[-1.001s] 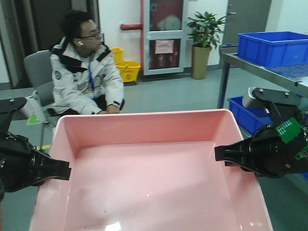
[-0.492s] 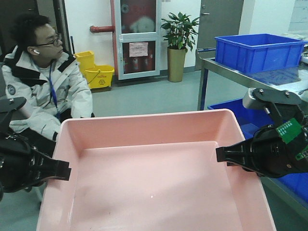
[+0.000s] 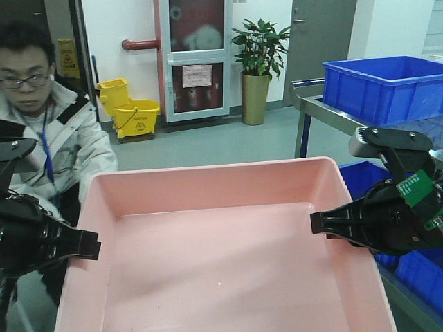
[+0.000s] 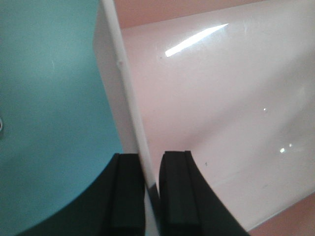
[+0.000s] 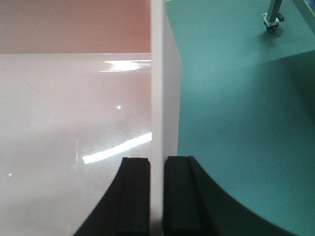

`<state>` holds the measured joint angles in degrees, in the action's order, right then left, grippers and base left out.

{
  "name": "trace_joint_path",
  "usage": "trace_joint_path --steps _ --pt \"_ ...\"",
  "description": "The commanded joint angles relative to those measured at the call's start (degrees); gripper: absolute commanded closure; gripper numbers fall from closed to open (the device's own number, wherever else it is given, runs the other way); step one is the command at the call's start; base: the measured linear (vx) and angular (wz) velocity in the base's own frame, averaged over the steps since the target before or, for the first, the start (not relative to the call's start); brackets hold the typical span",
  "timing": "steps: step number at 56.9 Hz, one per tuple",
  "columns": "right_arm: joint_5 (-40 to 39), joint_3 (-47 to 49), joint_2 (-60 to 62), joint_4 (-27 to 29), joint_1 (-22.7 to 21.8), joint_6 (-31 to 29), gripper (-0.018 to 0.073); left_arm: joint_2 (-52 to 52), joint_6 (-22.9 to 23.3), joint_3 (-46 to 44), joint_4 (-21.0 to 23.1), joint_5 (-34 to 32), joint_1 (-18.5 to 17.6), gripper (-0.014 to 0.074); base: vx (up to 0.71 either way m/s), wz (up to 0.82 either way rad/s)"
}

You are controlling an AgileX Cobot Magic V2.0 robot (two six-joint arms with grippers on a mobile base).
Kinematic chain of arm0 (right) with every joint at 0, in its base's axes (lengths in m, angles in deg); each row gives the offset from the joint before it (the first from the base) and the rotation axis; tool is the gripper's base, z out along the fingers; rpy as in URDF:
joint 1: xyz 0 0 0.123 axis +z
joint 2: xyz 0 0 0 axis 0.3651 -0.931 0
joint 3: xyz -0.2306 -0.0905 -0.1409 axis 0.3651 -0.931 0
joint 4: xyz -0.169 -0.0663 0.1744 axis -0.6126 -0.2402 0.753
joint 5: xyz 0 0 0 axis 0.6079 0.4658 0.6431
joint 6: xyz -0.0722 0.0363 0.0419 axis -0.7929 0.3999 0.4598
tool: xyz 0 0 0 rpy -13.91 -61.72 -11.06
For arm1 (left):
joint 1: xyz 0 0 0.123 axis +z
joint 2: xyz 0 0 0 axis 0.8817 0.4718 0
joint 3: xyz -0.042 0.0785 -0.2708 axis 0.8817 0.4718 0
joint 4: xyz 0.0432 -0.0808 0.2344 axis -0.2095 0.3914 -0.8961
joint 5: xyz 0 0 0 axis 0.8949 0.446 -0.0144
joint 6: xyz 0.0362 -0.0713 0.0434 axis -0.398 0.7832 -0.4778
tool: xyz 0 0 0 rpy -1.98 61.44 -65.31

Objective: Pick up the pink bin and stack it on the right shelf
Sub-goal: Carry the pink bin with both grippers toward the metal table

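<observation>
The pink bin [image 3: 221,270] is held up in front of me, its open top facing the camera and nothing inside it. My left gripper [image 3: 93,245] is shut on its left wall, and the left wrist view shows the rim [image 4: 129,98] pinched in that gripper [image 4: 150,172]. My right gripper [image 3: 315,223] is shut on the right wall. In the right wrist view the rim [image 5: 157,73] runs straight into that gripper [image 5: 156,169]. The right shelf is in view.
A metal rack [image 3: 325,111] at the right carries a blue crate [image 3: 387,86], with more blue crates [image 3: 415,273] under it. A seated man [image 3: 41,131] is close on the left. A potted plant [image 3: 257,66] and yellow mop bucket [image 3: 131,111] stand by the far wall.
The background has slid left, so my view has swung to the right. The man has turned his face toward me. Both grippers keep the same hold on the pink bin.
</observation>
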<state>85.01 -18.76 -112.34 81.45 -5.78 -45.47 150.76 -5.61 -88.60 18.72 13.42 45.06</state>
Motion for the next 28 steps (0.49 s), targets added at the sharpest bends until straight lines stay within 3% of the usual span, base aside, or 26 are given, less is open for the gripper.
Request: trace_joint_path --steps 1,14,28 --pt "-5.1 1.8 2.1 -0.3 -0.7 -0.4 0.0568 -1.7 -1.0 -1.7 -0.8 -3.5 0.1 0.0601 0.47 -0.09" --pt "-5.1 1.8 2.1 -0.3 -0.7 -0.4 0.0568 -1.7 -1.0 -1.7 -0.8 -3.5 0.1 0.0601 0.47 -0.25" --pt "-5.1 1.8 2.1 -0.3 -0.7 -0.4 0.0568 -1.7 -1.0 -1.7 -0.8 -3.5 0.1 0.0601 0.46 -0.50"
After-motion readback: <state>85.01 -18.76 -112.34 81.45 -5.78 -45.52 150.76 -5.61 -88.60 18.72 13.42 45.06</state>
